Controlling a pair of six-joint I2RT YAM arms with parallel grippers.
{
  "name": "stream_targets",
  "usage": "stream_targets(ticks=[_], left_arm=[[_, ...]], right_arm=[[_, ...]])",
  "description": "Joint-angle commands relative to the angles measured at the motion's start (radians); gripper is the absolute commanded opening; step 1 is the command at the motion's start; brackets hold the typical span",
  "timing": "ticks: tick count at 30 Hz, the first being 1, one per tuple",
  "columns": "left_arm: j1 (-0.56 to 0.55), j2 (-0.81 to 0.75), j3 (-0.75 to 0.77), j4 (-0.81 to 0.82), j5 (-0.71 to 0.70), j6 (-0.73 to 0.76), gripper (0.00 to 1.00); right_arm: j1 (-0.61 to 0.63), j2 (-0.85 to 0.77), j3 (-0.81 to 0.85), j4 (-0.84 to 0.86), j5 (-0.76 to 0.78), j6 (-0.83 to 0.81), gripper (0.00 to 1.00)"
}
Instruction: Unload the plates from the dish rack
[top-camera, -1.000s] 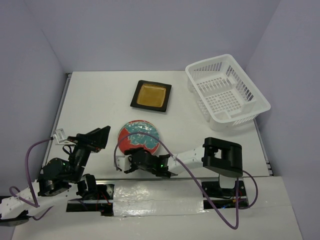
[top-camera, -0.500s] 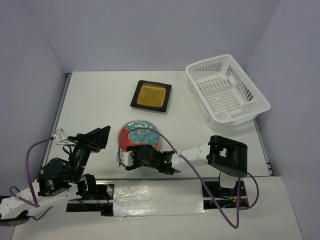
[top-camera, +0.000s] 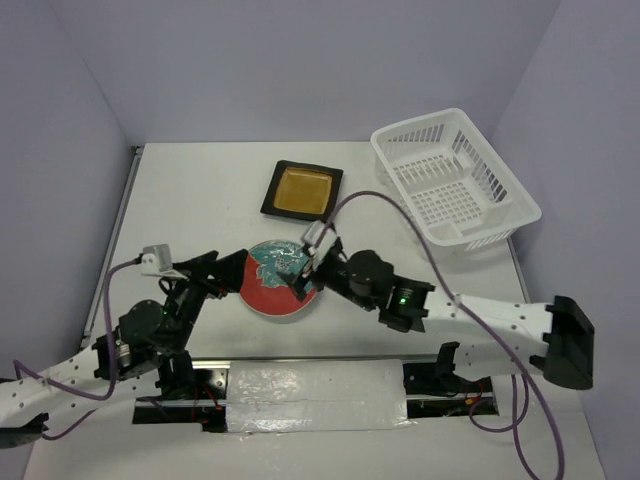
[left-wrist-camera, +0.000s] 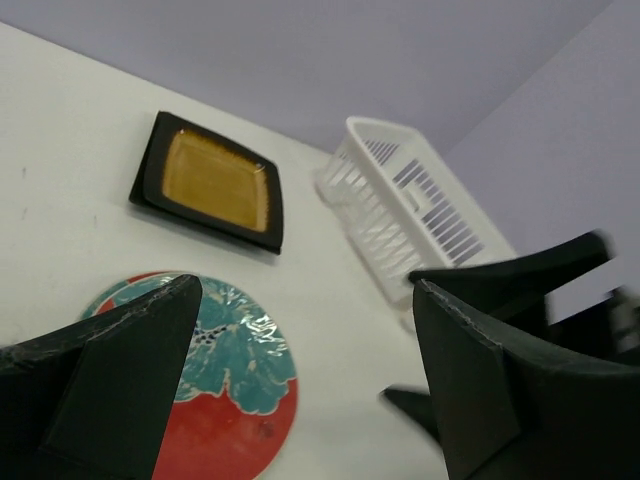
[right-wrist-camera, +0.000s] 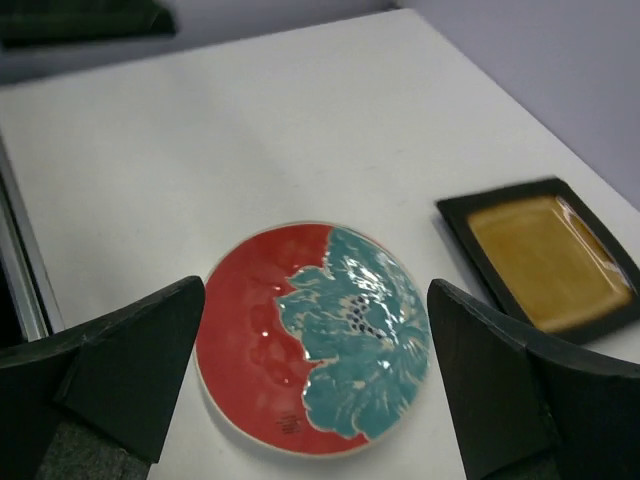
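Left gripper (top-camera: 218, 266): high over the table (top-camera: 190, 200) at the round plate's left rim. Fingers apart, nothing between them. In the top view its finger overlaps that rim; it does not touch.

Round plate (top-camera: 272, 292): flat on the table, front centre, between the two grippers, face up. The red half points near-left, the teal half far-right. In the left wrist view (left-wrist-camera: 235, 400) its left part is hidden behind a finger and the bottom is cut off. It shows whole from the right wrist (right-wrist-camera: 315, 335).

Square plate (top-camera: 302, 191): flat and amber side up, beyond the round plate and apart from it. It is turned slightly, so its edges sit skewed to the table's. One corner is clipped at the right wrist frame's edge (right-wrist-camera: 548, 258).

Right gripper (top-camera: 300, 268): above the round plate's far-right part, covering some of the teal. Fingers spread wide and holding nothing; the plate lies below the gap (right-wrist-camera: 316, 288). This arm shows only as a dark blur at the right of the left wrist view.

Rack (top-camera: 425, 130): far right, upright, open side up. Its long axis runs far to near, with the near end swung right. Its right corner seems to overhang the table edge. Pegs show inside.
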Motion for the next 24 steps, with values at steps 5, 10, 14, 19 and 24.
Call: stream_targets(ticks=[5,10,14,19,24], left_arm=[[-0.006,0.232,0.114,0.062,0.078,0.115,0.99],[-0.006,0.292,0.115,0.142,0.217,0.2,1.0],[-0.006,0.351,0.127,0.159,0.282,0.232,1.0],[-0.006,0.47,0.189,0.128,0.349,0.261,0.98],[-0.006,0.508,0.209,0.125,0.365,0.27,0.98]], right_arm=[[-0.026,-0.412,-0.024,-0.39,0.401,0.473,1.0],[-0.032,-0.58,-0.015,-0.518,0.556,0.613,1.0],[-0.031,-0.614,-0.001,-0.61,0.699,0.708,1.0],[-0.029,-0.58,0.044,-0.673,0.708,0.723,1.0],[-0.031,-0.566,0.05,-0.759,0.755,0.761,1.0]])
